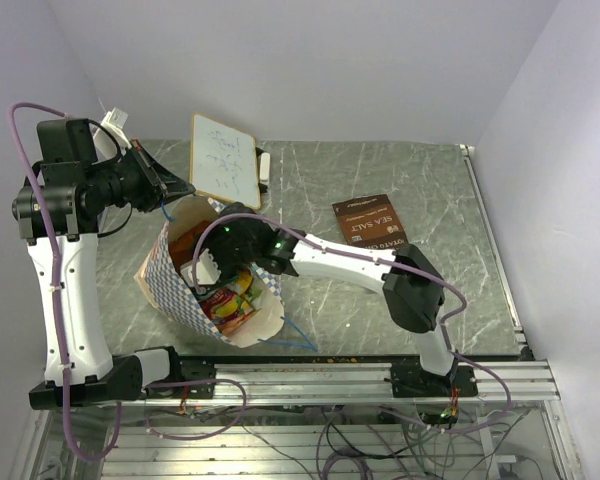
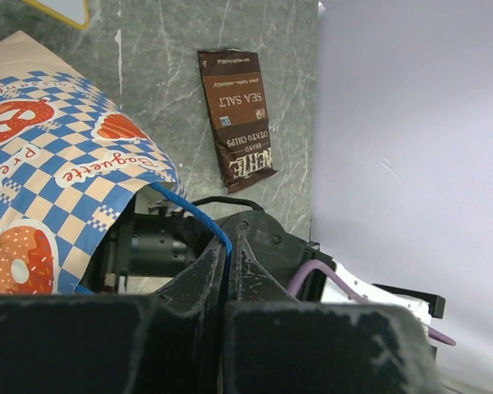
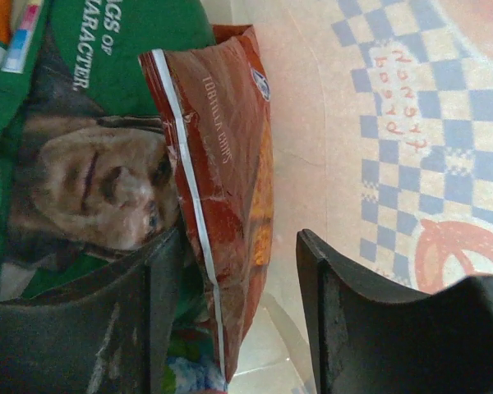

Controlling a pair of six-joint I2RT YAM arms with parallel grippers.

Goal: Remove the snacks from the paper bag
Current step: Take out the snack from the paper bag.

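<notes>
The left gripper (image 2: 230, 250) has its jaws pinched shut on the thin blue cord of the checkered paper bag (image 2: 57, 164). Inside the bag, the right gripper (image 3: 234, 242) has its jaws half open astride a glossy, crinkled orange-red packet (image 3: 230, 139), not clamping it. A flat brown packet (image 1: 370, 222) lies on the marbled counter (image 1: 450, 200) at centre right.

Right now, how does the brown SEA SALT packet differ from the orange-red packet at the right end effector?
The brown packet lies flat on the table, outside the paper bag; the orange-red packet stands on edge inside it. The brown packet is untouched; the orange-red packet sits between the open fingers of the right end effector. Both are glossy chip packets.
</notes>
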